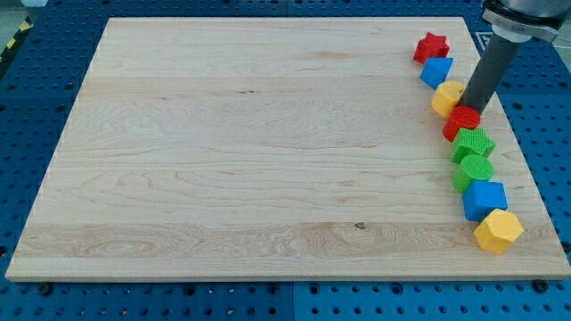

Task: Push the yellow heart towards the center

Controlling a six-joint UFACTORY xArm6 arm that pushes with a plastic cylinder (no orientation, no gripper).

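The yellow heart (447, 96) lies near the board's right edge, in a chain of blocks running down the view's right side. My tip (468, 109) stands just right of the yellow heart, touching or almost touching it, directly above a red block (462, 122). A blue block (436, 70) touches the heart's upper left, with a red star (430, 47) above that.
Below the red block come a green star (473, 144), a green round block (474, 169), a blue block (484, 199) and a yellow hexagon (498, 231). All sit on the wooden board (250, 152), on a blue perforated table.
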